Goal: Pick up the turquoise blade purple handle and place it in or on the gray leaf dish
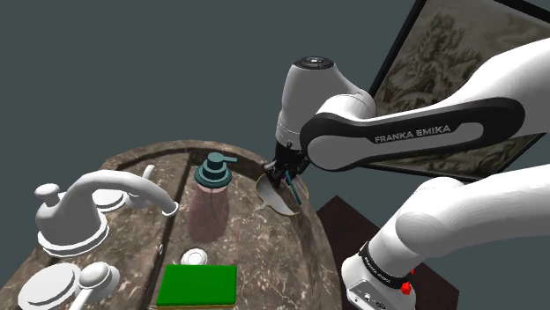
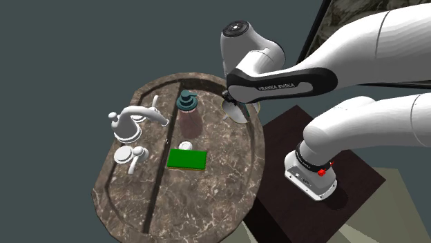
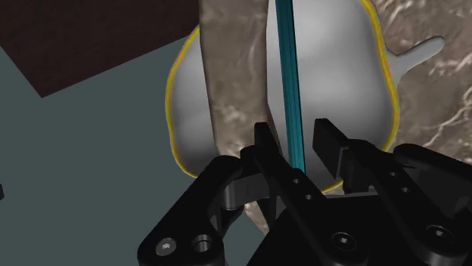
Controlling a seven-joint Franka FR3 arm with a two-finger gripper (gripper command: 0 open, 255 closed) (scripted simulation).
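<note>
At the stone counter's edge nearest the stand, I am watching the gripper hanging just above the grey leaf-shaped dish. Fingers are standing apart, with the knife's turquoise blade loose between them. Blade is running out from between the fingertips, over the middle of the dish; I am not making out whether it is touching the dish. Arm is reaching out level, wrist pointing down.

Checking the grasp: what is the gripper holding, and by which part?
Nothing: the turquoise blade is loose between the fingers over the leaf dish; its handle end is hidden.
</note>
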